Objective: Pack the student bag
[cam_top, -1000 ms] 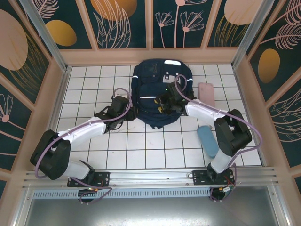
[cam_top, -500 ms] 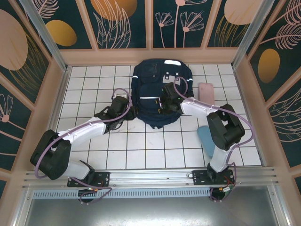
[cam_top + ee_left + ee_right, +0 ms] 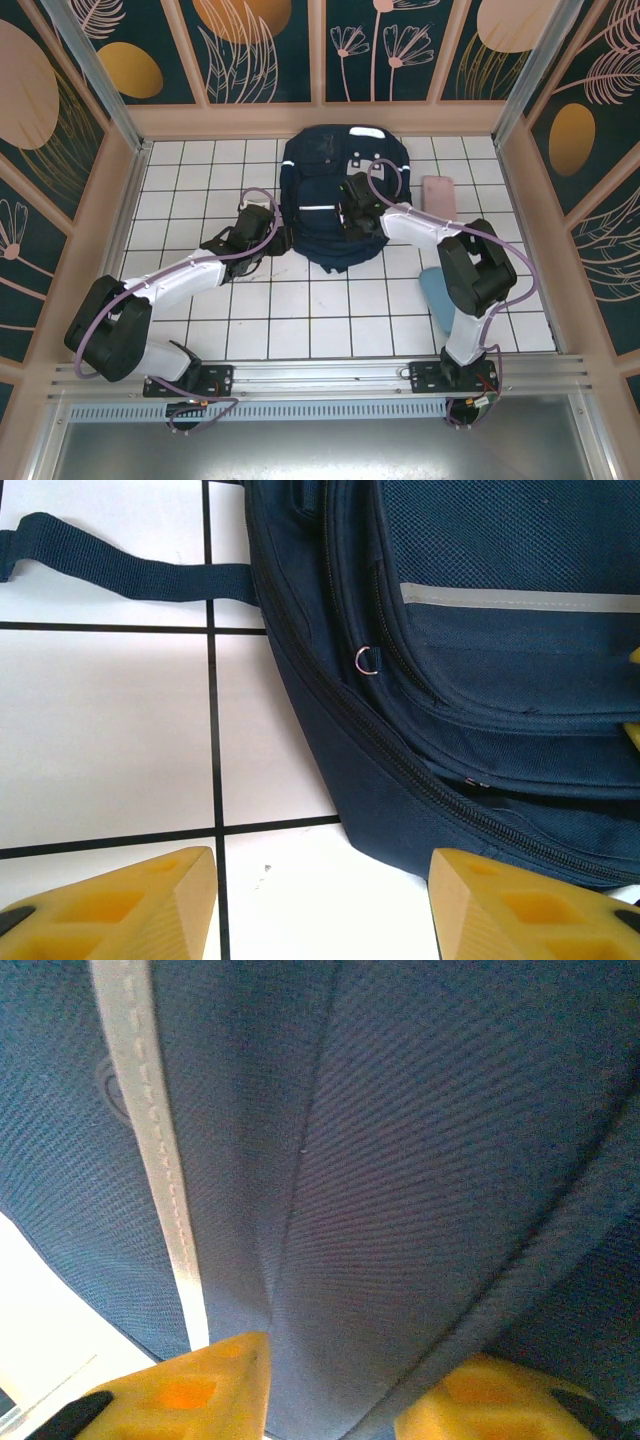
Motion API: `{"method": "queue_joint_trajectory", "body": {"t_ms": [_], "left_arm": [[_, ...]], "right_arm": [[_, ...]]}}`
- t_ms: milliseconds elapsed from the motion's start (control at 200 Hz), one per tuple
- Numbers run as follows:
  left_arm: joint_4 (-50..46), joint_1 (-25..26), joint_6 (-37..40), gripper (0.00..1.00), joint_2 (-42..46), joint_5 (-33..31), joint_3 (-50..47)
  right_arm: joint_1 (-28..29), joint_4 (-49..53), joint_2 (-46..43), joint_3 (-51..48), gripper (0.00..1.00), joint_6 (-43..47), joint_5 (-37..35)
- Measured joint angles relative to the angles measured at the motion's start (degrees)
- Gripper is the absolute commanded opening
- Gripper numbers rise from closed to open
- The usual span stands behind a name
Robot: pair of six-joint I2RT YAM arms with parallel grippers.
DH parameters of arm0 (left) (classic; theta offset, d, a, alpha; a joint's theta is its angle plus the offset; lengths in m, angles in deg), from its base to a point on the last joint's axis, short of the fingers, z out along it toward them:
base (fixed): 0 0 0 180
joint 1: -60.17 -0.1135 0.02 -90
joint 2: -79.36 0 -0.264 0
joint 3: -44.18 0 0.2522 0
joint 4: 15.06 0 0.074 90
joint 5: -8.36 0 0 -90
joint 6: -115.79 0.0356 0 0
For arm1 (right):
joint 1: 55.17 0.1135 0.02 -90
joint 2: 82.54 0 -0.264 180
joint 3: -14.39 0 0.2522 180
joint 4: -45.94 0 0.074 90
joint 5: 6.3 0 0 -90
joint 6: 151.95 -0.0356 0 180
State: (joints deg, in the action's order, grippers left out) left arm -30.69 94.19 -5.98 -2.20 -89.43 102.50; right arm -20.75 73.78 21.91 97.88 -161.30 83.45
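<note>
The student bag (image 3: 325, 185) lies flat at the far middle of the white tiled table (image 3: 200, 180), with a pink case (image 3: 438, 195) just beside its right side. The left gripper (image 3: 322, 895) sits low at the bag's near left corner, its yellow fingers apart with bare tile and the corner's zipped seam between them. The right gripper (image 3: 335, 1390) hovers close over the bag's front beside a white reflective stripe (image 3: 150, 1160), jaws apart, and I cannot tell whether they touch the fabric.

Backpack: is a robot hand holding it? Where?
Left gripper: open beside the student bag, holding nothing. Right gripper: against its front fabric; grip cannot be told.
</note>
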Motion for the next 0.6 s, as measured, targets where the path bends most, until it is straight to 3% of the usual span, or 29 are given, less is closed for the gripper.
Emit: {"method": "queue_joint_trajectory", "body": {"t_ms": [160, 295, 355, 601], "left_arm": [[0.02, 0.00, 0.00, 0.59, -0.15, 0.02, 0.00], [0.02, 0.00, 0.02, 0.59, -0.15, 0.04, 0.00], [0.02, 0.00, 0.02, 0.59, -0.15, 0.17, 0.00], [0.50, 0.00, 1.11, 0.59, -0.15, 3.30, 0.00]], "right_arm": [[-0.02, 0.33, 1.40, 0.61, 0.40, -1.95, -0.15], [0.00, 0.68, 1.77, 0.24, 0.14, -3.15, -0.15], [0.04, 0.81, 1.77, 0.24, 0.08, -2.95, -0.28], [0.20, 0.13, -1.49, -0.15, 0.00, 4.33, -2.14]]}}
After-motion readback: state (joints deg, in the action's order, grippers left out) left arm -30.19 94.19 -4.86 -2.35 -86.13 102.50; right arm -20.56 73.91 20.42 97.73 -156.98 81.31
